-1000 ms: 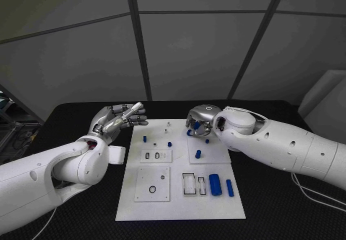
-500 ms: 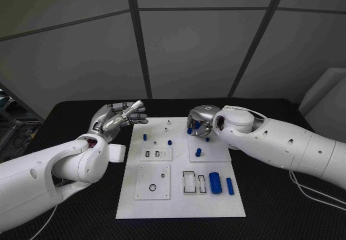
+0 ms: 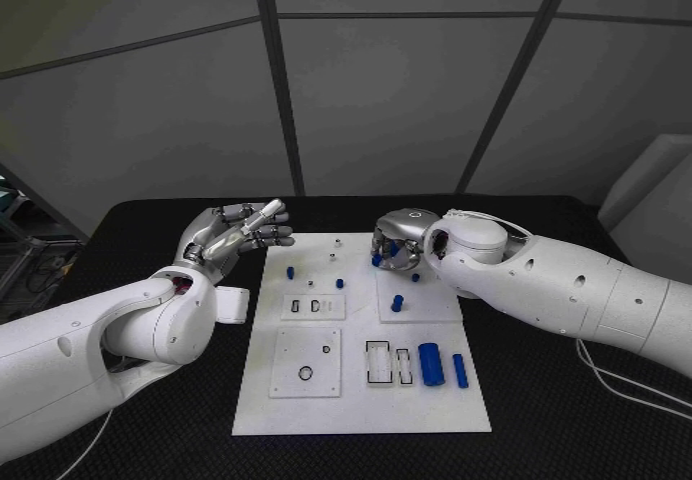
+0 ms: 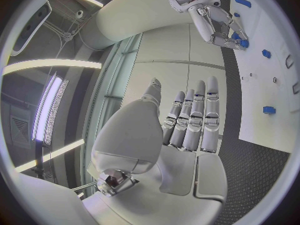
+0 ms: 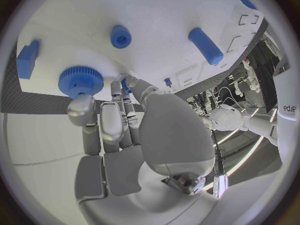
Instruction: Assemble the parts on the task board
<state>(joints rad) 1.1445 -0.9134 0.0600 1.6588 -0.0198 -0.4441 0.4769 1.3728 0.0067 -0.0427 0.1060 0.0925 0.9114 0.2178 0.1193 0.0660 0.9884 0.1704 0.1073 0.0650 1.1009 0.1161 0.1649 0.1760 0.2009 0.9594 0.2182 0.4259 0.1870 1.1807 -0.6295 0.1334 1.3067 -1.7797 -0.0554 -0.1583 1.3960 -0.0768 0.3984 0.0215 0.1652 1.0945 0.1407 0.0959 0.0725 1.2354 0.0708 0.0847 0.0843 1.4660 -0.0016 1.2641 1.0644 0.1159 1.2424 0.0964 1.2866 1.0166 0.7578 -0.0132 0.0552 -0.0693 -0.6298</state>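
Fingertips of the right robot hand pinch a small blue part above the task board.

head: high, looking down on board | left wrist: behind palm, beside board's edge | right wrist: close above board | shared: board's far end

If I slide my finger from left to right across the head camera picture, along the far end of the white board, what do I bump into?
Left hand → small blue peg → another blue peg → right hand, all along the task board's far end.
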